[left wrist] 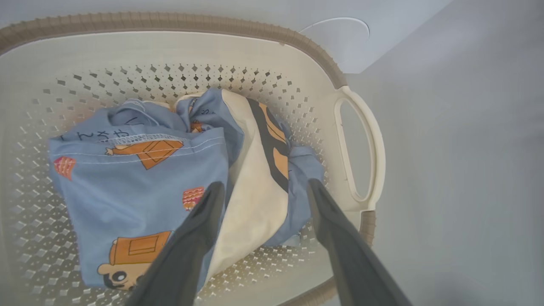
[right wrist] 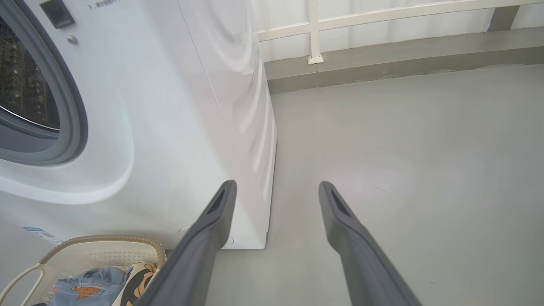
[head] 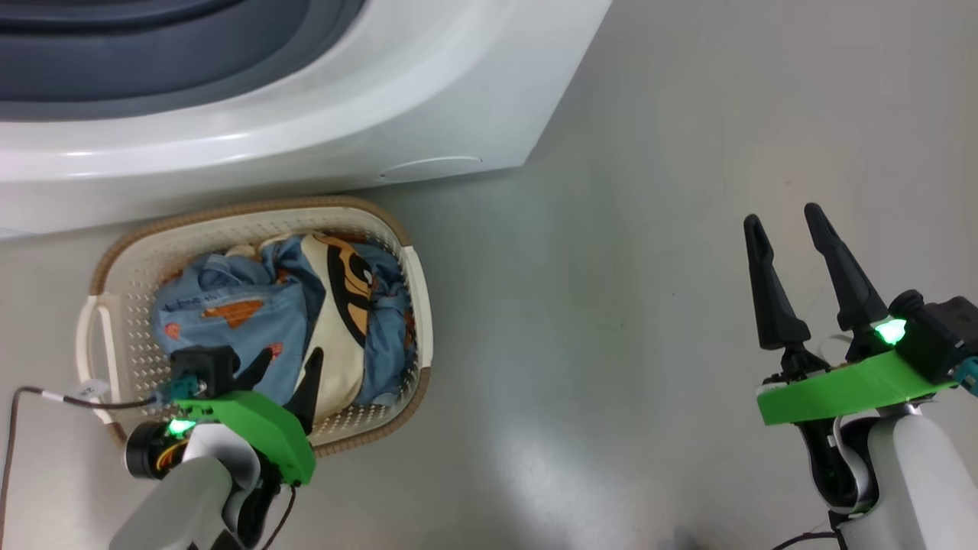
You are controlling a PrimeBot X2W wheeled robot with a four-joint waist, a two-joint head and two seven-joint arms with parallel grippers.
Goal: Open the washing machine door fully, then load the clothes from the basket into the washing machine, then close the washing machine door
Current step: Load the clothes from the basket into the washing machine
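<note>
The cream basket [head: 412, 290] with a brown rim stands on the floor just in front of the white washing machine [head: 428, 99]. Inside lie the clothes [head: 229, 321]: light blue fabric with orange figures and a cream piece with a black stripe [left wrist: 255, 187]. My left gripper [head: 289, 369] hangs open over the clothes, its fingers [left wrist: 204, 216] straddling the cream piece. My right gripper [head: 783, 221] is open above bare floor, well to the right of the basket. The machine's mouth shows its grey gasket [right wrist: 74, 127] and steel drum [right wrist: 21, 89]. The washing machine door is out of view.
Grey floor [head: 649, 267] spreads to the right of the machine and basket. A low wall ledge with a white railing [right wrist: 382, 25] runs behind. A cable [head: 46, 397] trails at the left beside the basket handle.
</note>
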